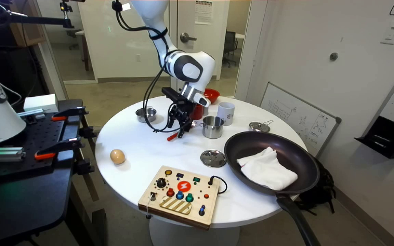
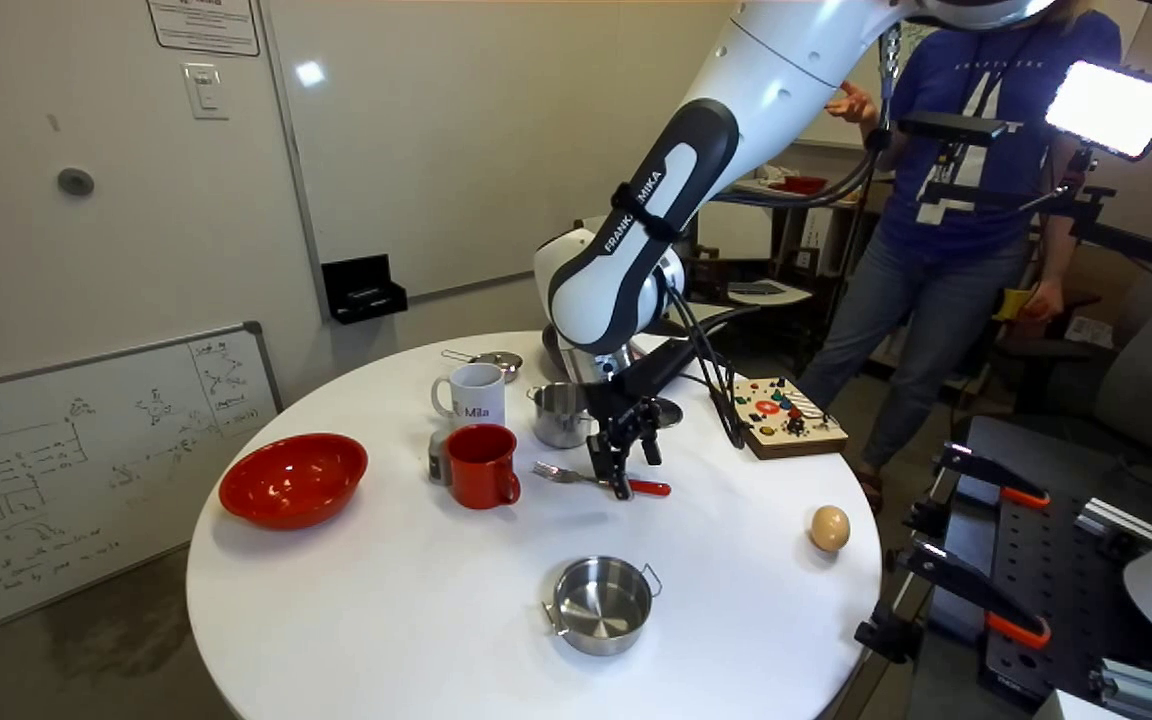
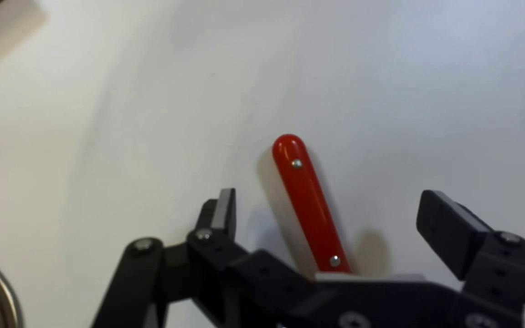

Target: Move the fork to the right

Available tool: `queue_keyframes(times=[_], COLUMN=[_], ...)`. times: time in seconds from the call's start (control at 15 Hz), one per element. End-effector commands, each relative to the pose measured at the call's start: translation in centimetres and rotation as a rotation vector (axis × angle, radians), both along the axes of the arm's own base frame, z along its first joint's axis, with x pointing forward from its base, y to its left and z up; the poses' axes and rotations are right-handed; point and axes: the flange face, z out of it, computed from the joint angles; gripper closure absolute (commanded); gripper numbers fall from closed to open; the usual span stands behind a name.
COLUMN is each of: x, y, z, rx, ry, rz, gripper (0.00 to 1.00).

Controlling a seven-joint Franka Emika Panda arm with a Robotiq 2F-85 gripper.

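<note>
The fork has a red handle [image 2: 650, 488] and a silvery metal head [image 2: 556, 473]. It lies flat on the white table. Its handle also shows in an exterior view [image 1: 172, 137]. In the wrist view the handle [image 3: 308, 200] lies at a slant between my two fingers, nearer the left one, touching neither; the fork's head is hidden below my gripper's body. My gripper [image 3: 328, 196] is open and empty, pointing down over the fork. It shows low above the handle in both exterior views [image 1: 175, 129] [image 2: 638, 473].
Close to the fork's head stand a red mug [image 2: 481, 470] and a steel pot [image 2: 561, 420]. A white mug [image 1: 226, 112], a red bowl [image 2: 294, 490], a second small pot [image 2: 603, 610], a lid [image 1: 213, 158], an egg [image 1: 117, 156], a pan [image 1: 241, 136] and a wooden switch box [image 1: 183, 191] also stand here.
</note>
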Motion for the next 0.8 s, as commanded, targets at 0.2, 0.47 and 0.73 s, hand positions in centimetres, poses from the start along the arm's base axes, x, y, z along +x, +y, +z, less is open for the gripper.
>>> queue_keyframes(times=[0.2, 0.47, 0.73], x=[1.1, 1.4, 1.6], y=[-0.4, -0.4, -0.5], z=[-1.5, -1.9, -2.2], rx=[-0.011, -0.009, -0.008], ry=[0.041, 0.048, 0.057], rz=[0.031, 0.034, 0.034], gripper=[0.0, 0.0, 0.07])
